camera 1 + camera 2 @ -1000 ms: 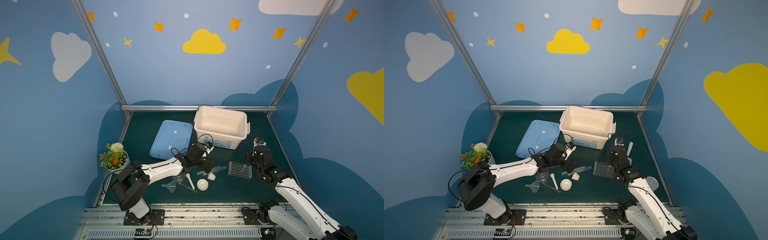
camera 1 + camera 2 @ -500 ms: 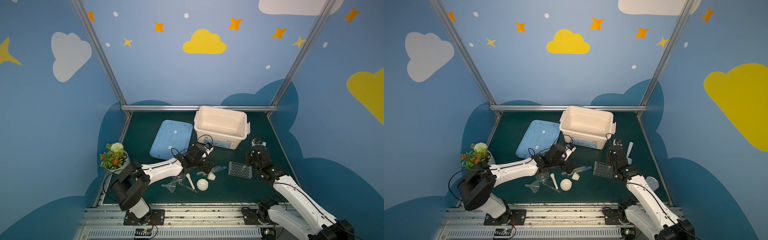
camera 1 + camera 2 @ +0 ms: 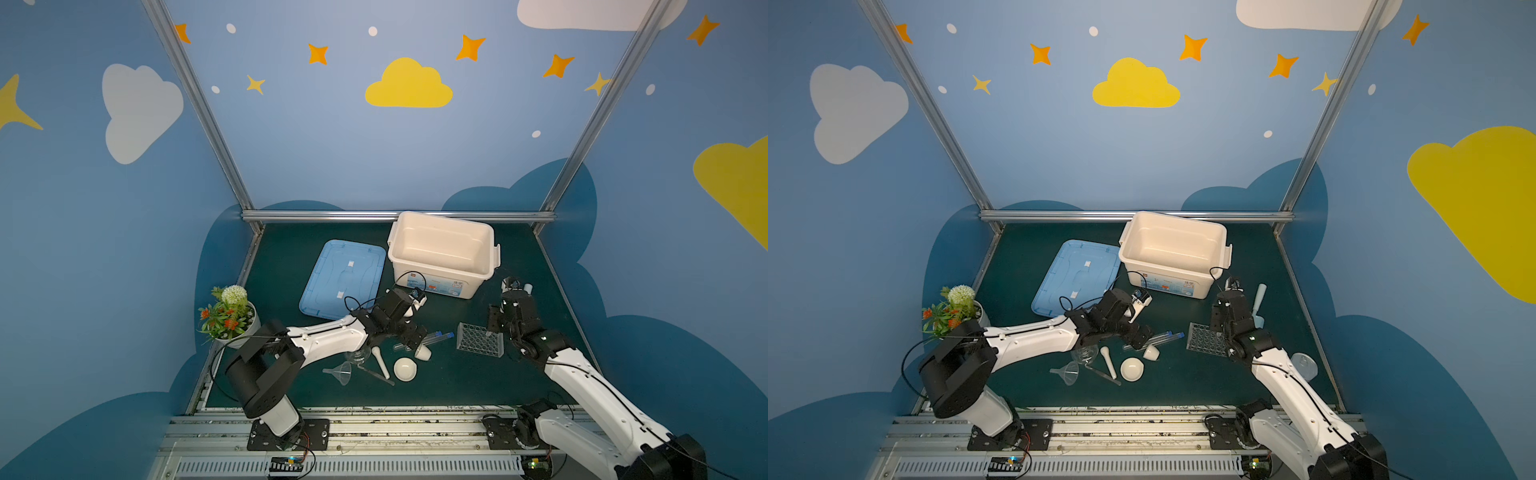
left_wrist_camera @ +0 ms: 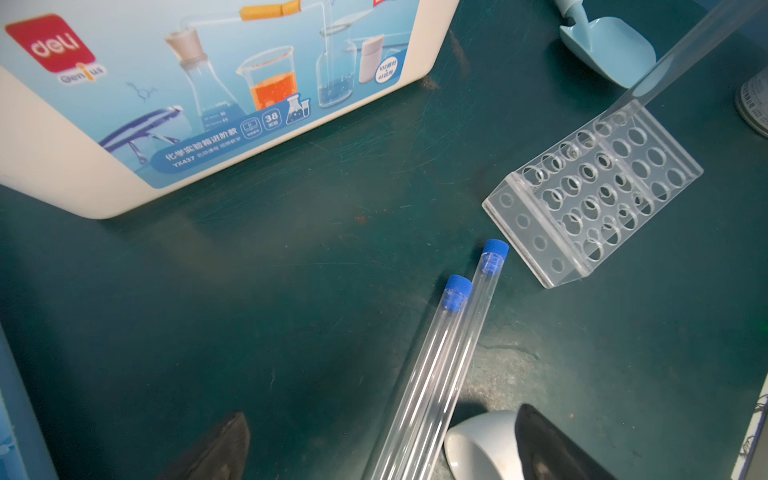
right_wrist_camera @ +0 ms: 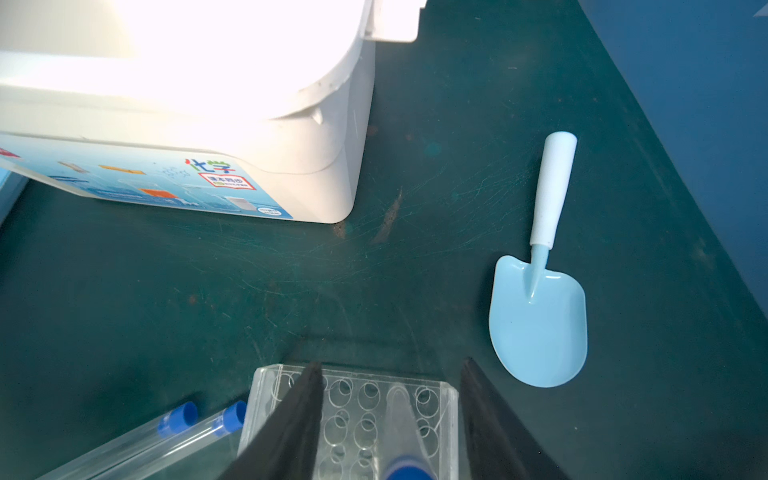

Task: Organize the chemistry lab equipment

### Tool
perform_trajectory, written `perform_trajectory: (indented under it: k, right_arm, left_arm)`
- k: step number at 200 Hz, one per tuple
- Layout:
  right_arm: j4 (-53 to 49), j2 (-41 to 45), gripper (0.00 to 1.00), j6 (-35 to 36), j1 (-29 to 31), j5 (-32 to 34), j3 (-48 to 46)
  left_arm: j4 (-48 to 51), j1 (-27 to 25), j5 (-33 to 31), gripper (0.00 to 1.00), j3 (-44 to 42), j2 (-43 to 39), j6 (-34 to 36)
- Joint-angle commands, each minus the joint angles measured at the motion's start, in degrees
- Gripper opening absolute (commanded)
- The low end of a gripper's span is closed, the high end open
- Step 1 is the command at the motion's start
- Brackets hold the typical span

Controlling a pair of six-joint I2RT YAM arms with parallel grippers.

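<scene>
Your right tool [image 5: 390, 361] hangs released over the clear holed rack [image 3: 480, 340], its jaws apart on either side of a blue-capped test tube [image 5: 401, 419] standing in it. Your left tool [image 4: 382, 413], spread wide, straddles two more tubes [image 4: 440, 353] lying on the desk [image 4: 249, 291] just beside the rack.

The worktop [image 3: 457, 386] is showing a scuffed dark green, and the box [image 4: 50, 166] is showing cream-white sides with a blue label carrying a red logo and an orange-filled beaker picture. The test tubes [image 4: 436, 374] are wearing blue caps on clear bodies, the holed rack [image 4: 594, 195] is showing clear, and the scoop [image 5: 538, 320] is showing a pale blue blade with a white handle. The lid [image 3: 343, 278] is showing light blue, the bowl [image 3: 405, 369] white, and the walls [image 3: 374, 158] blue with yellow and white clouds and orange stars.
</scene>
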State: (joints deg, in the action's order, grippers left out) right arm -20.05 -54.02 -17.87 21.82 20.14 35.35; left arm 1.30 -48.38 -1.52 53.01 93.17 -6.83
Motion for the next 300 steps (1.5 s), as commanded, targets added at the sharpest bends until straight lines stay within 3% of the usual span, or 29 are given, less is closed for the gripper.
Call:
perform_trajectory:
  k: [1,54,144,230,300]
  right_arm:
    - [-1.5,0.3,0.6,0.5,-0.2,-0.2,2.3]
    - [-2.8,1.9,0.71,0.2,-0.5,-2.4,2.9]
    - [-2.8,3.5,0.72,-1.7,-2.5,-4.4,3.5]
    - [-1.3,4.9,0.79,-3.5,-8.0,-15.1,3.5]
    - [-1.0,5.3,0.79,-4.3,-9.6,-16.5,1.7]
  left_arm:
    - [2.0,0.0,-0.5,0.99,0.2,0.6,1.1]
    - [6.9,0.7,-0.7,0.95,2.1,2.1,2.7]
    - [11.7,2.0,1.9,0.83,4.0,5.5,5.5]
    - [10.8,2.0,3.3,0.68,4.2,7.9,4.9]
    - [11.3,2.0,2.9,0.58,3.9,8.3,5.4]
